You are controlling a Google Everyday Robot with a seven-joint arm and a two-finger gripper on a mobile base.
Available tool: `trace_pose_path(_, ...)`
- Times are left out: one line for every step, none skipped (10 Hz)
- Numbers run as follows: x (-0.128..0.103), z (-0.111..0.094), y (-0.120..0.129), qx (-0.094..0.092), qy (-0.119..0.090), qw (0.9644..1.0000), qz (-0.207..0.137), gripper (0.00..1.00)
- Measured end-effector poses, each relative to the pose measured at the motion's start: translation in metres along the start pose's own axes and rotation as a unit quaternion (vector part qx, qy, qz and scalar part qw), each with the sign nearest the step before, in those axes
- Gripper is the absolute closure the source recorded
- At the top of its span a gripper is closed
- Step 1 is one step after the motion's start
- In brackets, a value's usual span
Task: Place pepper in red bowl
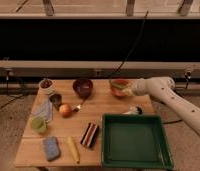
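The red bowl (pixel 118 88) stands on the wooden table (pixel 108 106) near its back right edge. The green pepper (pixel 117 84) shows as a slim green shape lying across the inside of the bowl. My gripper (pixel 127 90) is at the bowl's right rim, right by the pepper, with the white arm reaching in from the right. I cannot tell whether the pepper rests in the bowl or is still held.
A maroon bowl (pixel 83 86) stands left of the red one. An orange fruit (pixel 66 110), a spoon (pixel 79 106), a cup (pixel 55 99) and a cloth (pixel 43 109) lie left. A green tray (pixel 135 141) fills the front right. A yellow banana (pixel 73 149), blue sponge (pixel 51 148) and striped packet (pixel 90 134) lie in front.
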Motion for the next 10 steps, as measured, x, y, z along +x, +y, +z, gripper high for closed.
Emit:
trace_pose_path(0.002, 0.003, -0.005, 0.007, 0.003, 1.0000, 0.004, 0.57)
trace_pose_path(0.006, 0.003, -0.010, 0.015, 0.007, 0.9998, 0.009, 0.45)
trace_pose_path(0.010, 0.003, -0.014, 0.021, 0.010, 0.9997, 0.012, 0.36)
trace_pose_path(0.011, 0.005, -0.016, 0.024, 0.009, 0.9996, 0.014, 0.26)
trace_pose_path(0.010, 0.007, -0.015, 0.024, 0.004, 0.9996, 0.011, 0.20)
trace_pose_path(0.011, 0.006, -0.016, 0.026, 0.004, 0.9996, 0.010, 0.20)
trace_pose_path(0.010, 0.006, -0.016, 0.025, 0.004, 0.9996, 0.010, 0.20)
trace_pose_path(0.010, 0.006, -0.016, 0.025, 0.004, 0.9996, 0.010, 0.20)
trace_pose_path(0.011, 0.007, -0.015, 0.025, 0.004, 0.9996, 0.010, 0.20)
trace_pose_path(0.011, 0.007, -0.016, 0.025, 0.004, 0.9996, 0.010, 0.20)
